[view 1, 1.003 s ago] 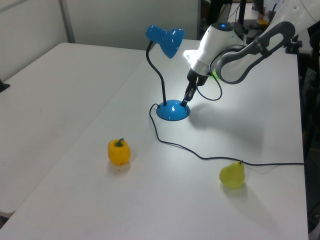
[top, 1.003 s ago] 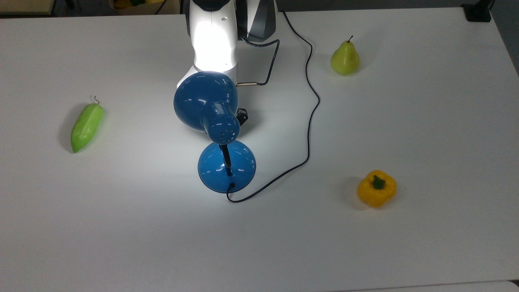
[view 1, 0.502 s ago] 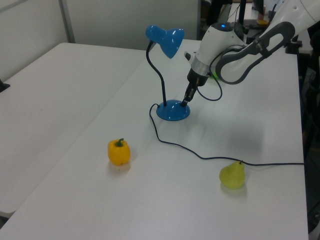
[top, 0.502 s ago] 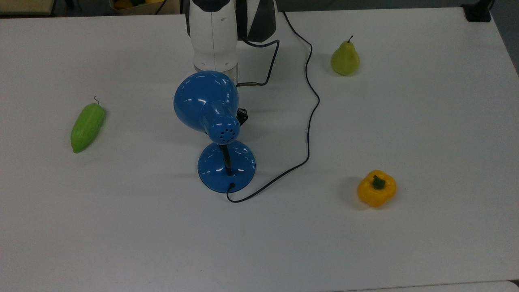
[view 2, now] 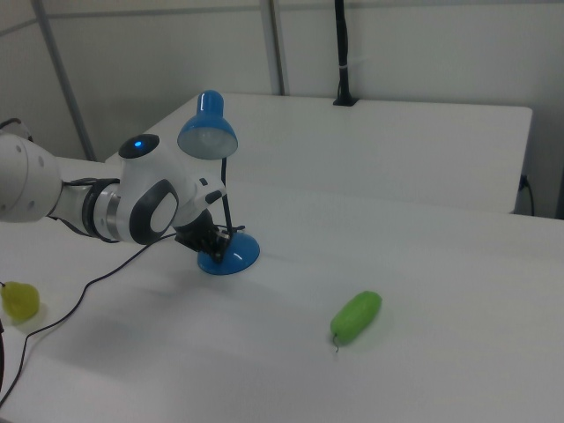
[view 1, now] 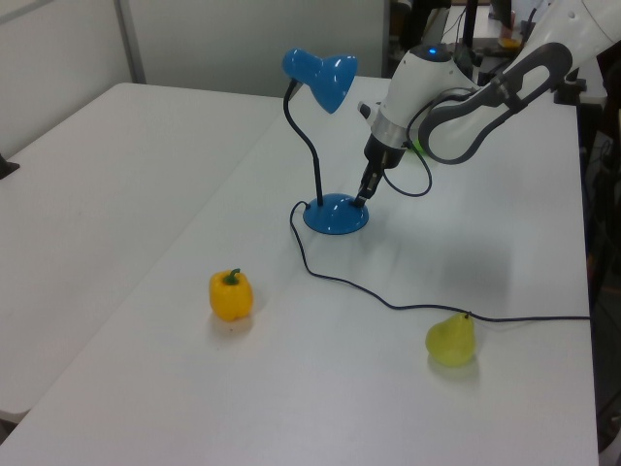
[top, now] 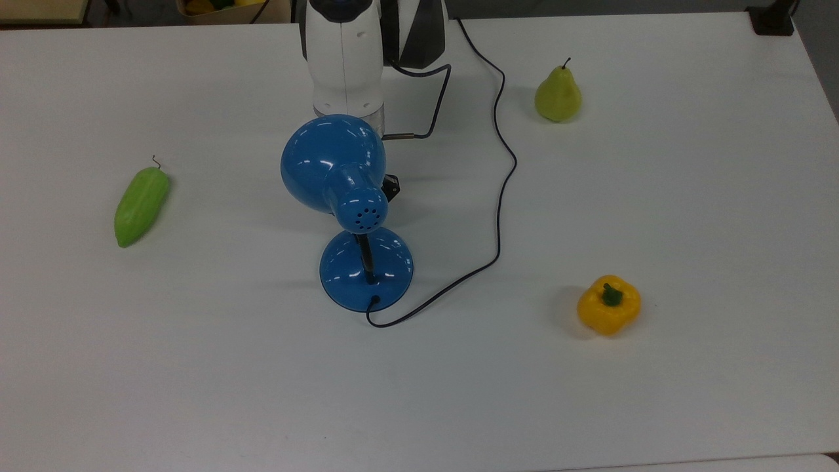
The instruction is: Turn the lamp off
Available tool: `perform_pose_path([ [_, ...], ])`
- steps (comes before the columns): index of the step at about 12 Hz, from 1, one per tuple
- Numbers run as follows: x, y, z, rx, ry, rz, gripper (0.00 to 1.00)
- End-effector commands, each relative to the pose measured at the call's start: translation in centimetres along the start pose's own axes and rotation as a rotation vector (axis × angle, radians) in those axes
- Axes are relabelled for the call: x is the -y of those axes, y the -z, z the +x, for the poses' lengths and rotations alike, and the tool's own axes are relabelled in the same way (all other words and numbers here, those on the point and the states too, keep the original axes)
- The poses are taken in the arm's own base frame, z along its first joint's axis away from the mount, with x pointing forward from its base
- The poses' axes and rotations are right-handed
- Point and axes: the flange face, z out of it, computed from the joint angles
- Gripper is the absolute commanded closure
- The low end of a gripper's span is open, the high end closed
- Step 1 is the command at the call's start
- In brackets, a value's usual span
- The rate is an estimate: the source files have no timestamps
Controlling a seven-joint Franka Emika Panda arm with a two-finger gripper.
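Black fingertips of the claw (view 1: 362, 197) touch the rim of the lamp (view 1: 324, 146) base at its 2 o'clock in the left view; whether they are spread or pressed together I cannot tell. A second ago a bright pool lit the table (top: 688, 406) under the shade; now it is gone, so the lamp, mid-table, looks switched off. Around it lie a pear (top: 558, 95), yellow pepper (top: 609, 305) and green pod (top: 141, 204).

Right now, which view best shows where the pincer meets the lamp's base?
The left view: the pincer touches the edge of the lamp base, seen side-on. In the top view the shade covers it except a black tip. In the right view the arm crowds it.
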Motion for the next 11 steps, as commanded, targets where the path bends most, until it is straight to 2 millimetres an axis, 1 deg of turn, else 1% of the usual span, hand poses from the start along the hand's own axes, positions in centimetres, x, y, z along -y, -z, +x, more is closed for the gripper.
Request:
perform_pose_path([
  [1, 0.3, 0.5, -1.7, 0.126, 0.007, -0.003, 1.0],
  [3, 0.2, 2.2, -2.1, 0.196, 0.036, -0.003, 1.0],
  [6, 0.1, 6.6, -2.7, 0.302, 0.071, 0.006, 1.0],
  [7, 0.3, 7.4, -3.1, 0.335, 0.074, 0.009, 1.0],
  [8, 0.5, 8.8, -3.7, 0.393, 0.073, 0.016, 0.99],
  [9, 0.4, 10.6, -4.3, 0.44, 0.065, 0.022, 0.8],
  [10, 1.1, 12.7, -4.7, 0.476, 0.065, 0.031, 0.59],
  [11, 1.6, 14.9, -5.0, 0.495, 0.061, 0.032, 0.34],
])
